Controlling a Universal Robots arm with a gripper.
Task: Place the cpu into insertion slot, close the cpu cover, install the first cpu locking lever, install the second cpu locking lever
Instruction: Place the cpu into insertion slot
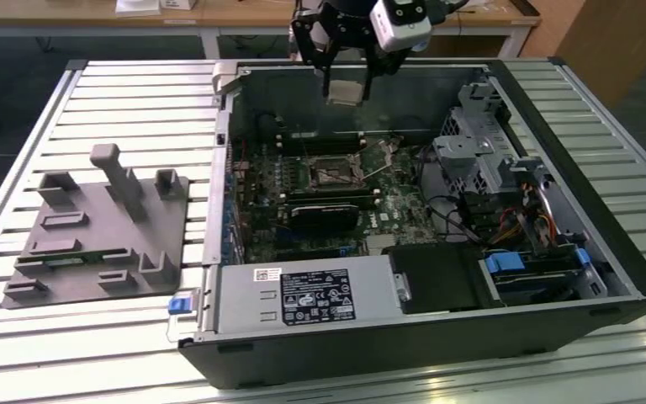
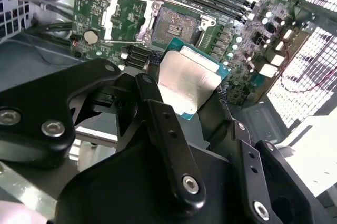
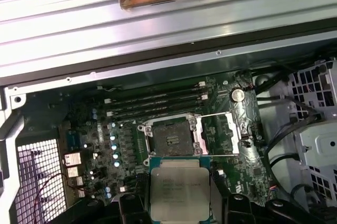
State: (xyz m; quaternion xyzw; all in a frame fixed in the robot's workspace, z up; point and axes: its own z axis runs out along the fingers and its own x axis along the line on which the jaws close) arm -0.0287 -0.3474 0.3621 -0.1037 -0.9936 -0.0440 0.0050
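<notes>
My gripper [image 1: 346, 91] hangs over the rear of the open computer case, shut on the cpu [image 1: 346, 93], a flat square chip with a silvery face. In both wrist views the cpu [image 2: 189, 79] [image 3: 180, 192] sits clamped by its edges between the black fingers [image 2: 163, 129]. Below it on the green board lies the insertion slot [image 1: 329, 174] [image 2: 176, 22] [image 3: 169, 138], a dark square recess that stands uncovered. The cpu cover [image 2: 126, 18] [image 3: 221, 133], a thin silvery frame, is swung open beside the slot. The chip is well above the slot and apart from it.
Long black memory slots [image 3: 158, 103] run beside the socket. In the case are a black cooler block [image 1: 323, 215], a white-labelled power-supply box [image 1: 300, 295] and a drive cage with cables [image 1: 480, 151]. A grey fixture [image 1: 98, 227] stands at the exterior view's left on the slatted table.
</notes>
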